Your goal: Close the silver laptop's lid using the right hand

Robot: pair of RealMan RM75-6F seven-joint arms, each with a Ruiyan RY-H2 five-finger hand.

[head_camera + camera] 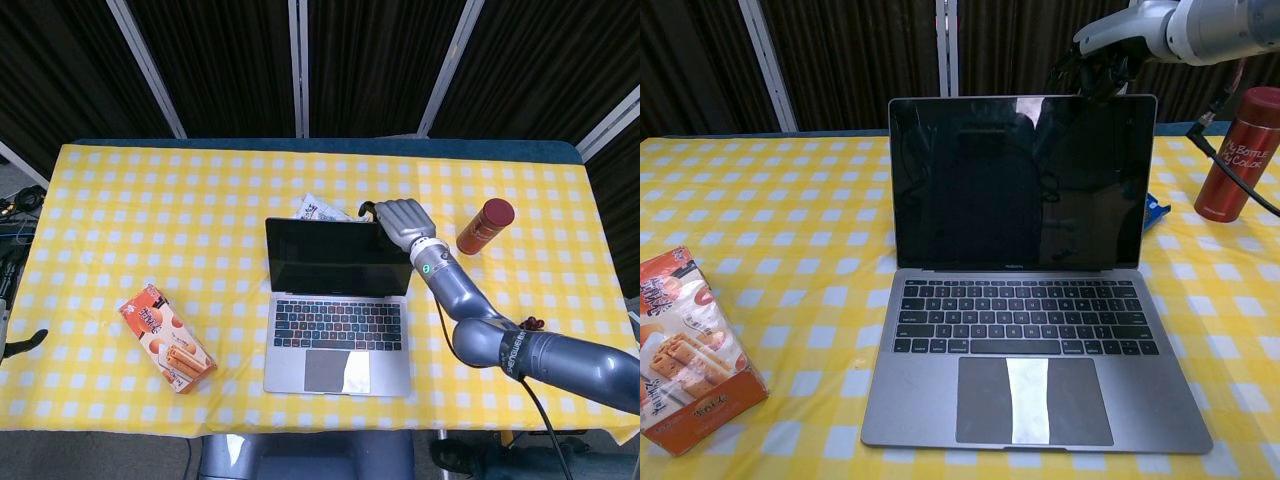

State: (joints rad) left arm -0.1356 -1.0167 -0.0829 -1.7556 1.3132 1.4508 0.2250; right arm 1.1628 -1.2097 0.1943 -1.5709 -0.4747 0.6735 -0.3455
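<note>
Silver laptop (338,310) open mid-table, my right hand (400,218) behind lid's top right corner, fingers (1090,72) curled on the edge; off-centre push could skew it toward red bottle (484,225).

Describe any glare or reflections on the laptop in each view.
Chest view: the silver laptop's dark screen mirrors dim shapes, and a bright strip of glare crosses its grey trackpad. Head view: the screen looks flat black, with a pale patch on the trackpad.
</note>
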